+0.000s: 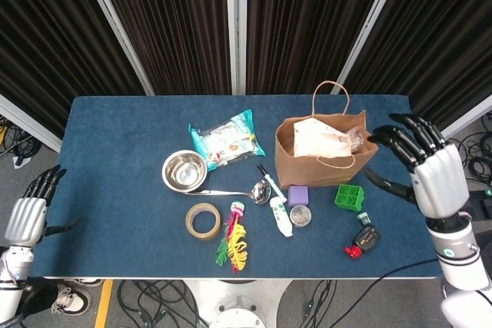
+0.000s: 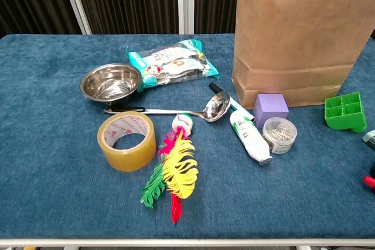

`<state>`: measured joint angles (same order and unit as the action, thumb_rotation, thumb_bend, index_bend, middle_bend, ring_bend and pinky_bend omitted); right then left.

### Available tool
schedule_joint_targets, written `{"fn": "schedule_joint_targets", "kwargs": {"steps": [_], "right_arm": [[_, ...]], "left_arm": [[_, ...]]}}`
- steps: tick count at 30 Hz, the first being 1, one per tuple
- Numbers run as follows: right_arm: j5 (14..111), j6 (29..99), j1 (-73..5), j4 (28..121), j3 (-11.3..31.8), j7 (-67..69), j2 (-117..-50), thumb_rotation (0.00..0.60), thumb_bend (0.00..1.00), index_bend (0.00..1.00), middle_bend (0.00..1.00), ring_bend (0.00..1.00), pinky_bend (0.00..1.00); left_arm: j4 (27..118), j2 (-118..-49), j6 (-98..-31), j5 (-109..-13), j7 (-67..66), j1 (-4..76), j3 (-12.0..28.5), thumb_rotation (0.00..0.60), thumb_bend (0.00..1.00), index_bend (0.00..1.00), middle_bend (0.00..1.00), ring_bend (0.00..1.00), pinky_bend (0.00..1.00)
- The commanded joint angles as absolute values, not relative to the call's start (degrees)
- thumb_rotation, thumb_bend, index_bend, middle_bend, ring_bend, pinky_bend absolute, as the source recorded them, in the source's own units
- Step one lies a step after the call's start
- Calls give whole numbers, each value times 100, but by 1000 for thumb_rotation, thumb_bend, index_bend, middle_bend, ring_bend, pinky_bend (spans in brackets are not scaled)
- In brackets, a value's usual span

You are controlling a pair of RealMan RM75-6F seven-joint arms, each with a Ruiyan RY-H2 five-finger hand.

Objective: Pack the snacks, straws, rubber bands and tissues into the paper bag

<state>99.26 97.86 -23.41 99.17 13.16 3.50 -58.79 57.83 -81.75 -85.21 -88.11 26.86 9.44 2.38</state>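
Half-hidden white packet (image 1: 319, 139) inside paper bag (image 1: 307, 165)

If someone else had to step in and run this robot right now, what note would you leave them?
Right hand: open, empty, beside the paper bag.
Left hand: open, empty, off the table's left edge.
Done: a white packet sits in the paper bag.
Left: the teal snack pack lies on the table left of the bag. Straws and rubber bands cannot be picked out in either view, so check inside the bag.
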Motion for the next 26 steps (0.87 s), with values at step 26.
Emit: {"fn": "schedule_joint_targets", "kwargs": {"steps": [26], "right_arm": [[8976,9752,-128,3858,123,2796,-9361,600,0,25,56,0,0]], "left_arm": [[6109,-8055,-8801,-9003,2461,954,194,600,44,100,143,12,143]]}}
